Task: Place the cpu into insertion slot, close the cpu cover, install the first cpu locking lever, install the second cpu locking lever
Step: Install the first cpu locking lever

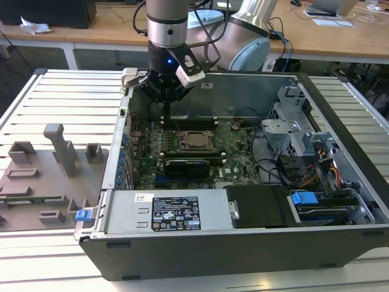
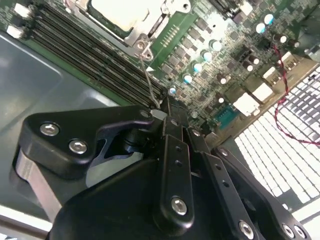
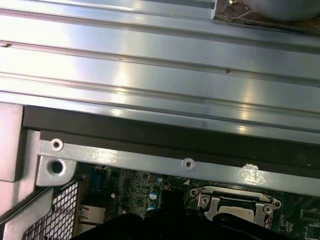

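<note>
The exterior view looks down from in front of the open computer case (image 1: pixel 243 201), gripper (image 1: pixel 165 96) at its far side. Both wrist views sit close above the gripper, sharing the insertion slot (image 2: pixel 131 15) (image 3: pixel 235 202) beyond it.

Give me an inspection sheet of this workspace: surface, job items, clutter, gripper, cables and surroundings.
Surface: ribbed metal table carrying an open grey computer case.
Job's things: silvery-grey square cpu sits in the insertion slot on the green motherboard; thin silvery cpu cover lies closed over it; a thin wire locking lever runs from the socket corner to the gripper's fingertips.
Clutter: grey fixture block on the exterior view's left.
Grippers: black gripper above the board beside the socket, closed on the lever.
Cables: coloured bundle by the drive bays.
Surroundings: wooden desks behind.
</note>
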`<state>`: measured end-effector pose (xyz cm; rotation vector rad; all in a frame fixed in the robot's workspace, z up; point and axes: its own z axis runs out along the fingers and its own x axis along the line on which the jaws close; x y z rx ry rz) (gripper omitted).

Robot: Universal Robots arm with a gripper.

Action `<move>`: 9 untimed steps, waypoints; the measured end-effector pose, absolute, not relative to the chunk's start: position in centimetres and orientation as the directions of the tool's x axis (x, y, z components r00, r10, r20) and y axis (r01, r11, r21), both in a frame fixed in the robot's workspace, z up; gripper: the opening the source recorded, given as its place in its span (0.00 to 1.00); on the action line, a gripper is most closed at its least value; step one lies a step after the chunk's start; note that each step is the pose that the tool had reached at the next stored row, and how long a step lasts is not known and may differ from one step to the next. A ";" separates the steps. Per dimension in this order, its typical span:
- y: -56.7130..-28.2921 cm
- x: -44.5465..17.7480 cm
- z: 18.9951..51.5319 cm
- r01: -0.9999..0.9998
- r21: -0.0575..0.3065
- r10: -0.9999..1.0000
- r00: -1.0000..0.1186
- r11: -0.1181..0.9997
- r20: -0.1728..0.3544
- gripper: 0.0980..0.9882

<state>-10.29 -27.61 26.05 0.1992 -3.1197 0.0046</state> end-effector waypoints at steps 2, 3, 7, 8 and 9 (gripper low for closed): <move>-27.6 -9.7 26.0 -0.127 -0.002 -0.127 -0.992 0.992 0.016 0.01; -27.6 -9.5 26.0 -0.127 -0.002 -0.127 -0.992 0.992 0.016 0.01; -27.6 -8.7 26.0 -0.127 -0.002 -0.127 -0.992 0.992 0.016 0.01; -27.6 -8.2 25.9 -0.127 -0.002 -0.127 -0.992 0.992 0.016 0.01; -27.6 -8.1 25.9 -0.127 -0.002 -0.127 -0.992 0.992 0.016 0.01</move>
